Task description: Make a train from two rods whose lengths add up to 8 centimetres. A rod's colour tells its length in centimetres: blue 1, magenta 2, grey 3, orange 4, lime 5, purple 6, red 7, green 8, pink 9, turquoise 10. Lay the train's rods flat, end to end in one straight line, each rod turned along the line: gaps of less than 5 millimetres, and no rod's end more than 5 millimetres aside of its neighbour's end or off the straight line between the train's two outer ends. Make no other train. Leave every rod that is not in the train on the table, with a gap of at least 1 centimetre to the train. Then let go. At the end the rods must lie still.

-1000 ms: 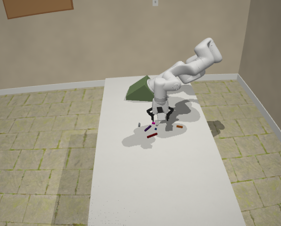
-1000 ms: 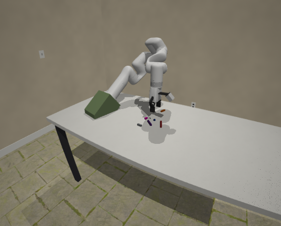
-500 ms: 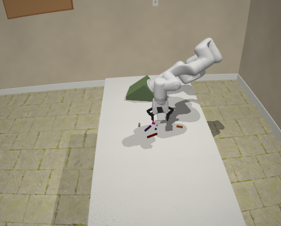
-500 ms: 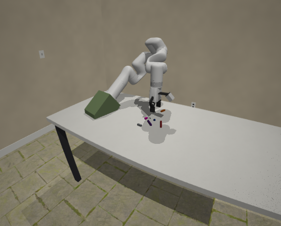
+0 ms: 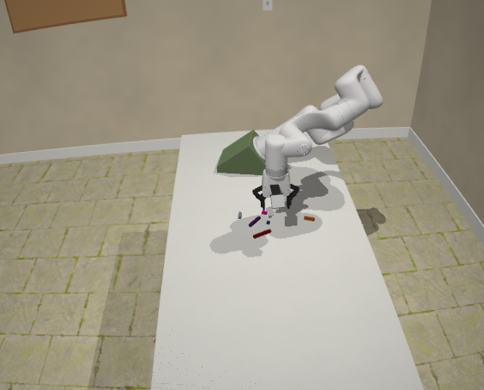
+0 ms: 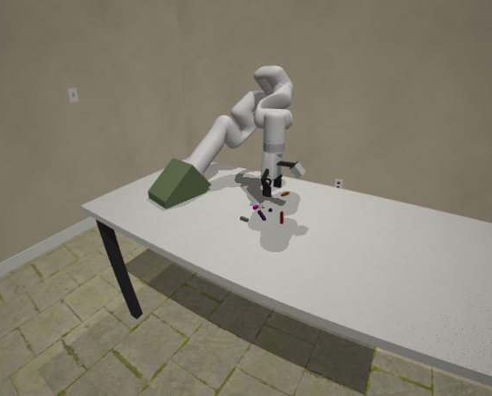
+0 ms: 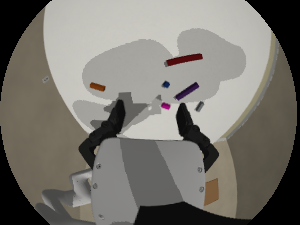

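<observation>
Several small rods lie flat on the white table. A magenta rod (image 5: 264, 212) lies right at the upper end of a purple rod (image 5: 254, 222); in the wrist view the magenta rod (image 7: 165, 106) sits just off the end of the purple rod (image 7: 189, 90). A blue rod (image 5: 268, 222), a red rod (image 5: 262, 234), an orange rod (image 5: 309, 218) and a grey rod (image 5: 239, 215) lie apart around them. My gripper (image 5: 275, 205) is open and empty, hovering just above the table behind the magenta rod; it also shows in the wrist view (image 7: 150, 113).
The green wedge base (image 5: 238, 155) of the arm stands at the back of the table. The table's left edge is some way beyond the grey rod (image 6: 244, 219).
</observation>
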Controlling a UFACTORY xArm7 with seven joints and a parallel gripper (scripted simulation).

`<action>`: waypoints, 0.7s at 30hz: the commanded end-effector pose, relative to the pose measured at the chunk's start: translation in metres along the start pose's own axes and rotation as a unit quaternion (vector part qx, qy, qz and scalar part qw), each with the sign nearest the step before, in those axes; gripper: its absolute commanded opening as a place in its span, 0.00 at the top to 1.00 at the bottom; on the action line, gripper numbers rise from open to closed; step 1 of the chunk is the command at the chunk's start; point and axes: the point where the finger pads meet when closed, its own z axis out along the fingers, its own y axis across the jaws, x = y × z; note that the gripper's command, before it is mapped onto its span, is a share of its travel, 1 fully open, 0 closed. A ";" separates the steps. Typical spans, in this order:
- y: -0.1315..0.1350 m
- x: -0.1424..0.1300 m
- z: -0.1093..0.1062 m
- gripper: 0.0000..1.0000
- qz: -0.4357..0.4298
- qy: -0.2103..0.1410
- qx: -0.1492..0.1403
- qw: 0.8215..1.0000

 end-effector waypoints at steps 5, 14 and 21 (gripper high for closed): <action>0.001 0.001 -0.002 0.00 0.000 0.002 -0.001 1.000; 0.001 0.001 -0.002 0.00 -0.002 0.002 -0.001 1.000; -0.002 0.001 -0.002 0.00 -0.068 0.002 -0.001 0.998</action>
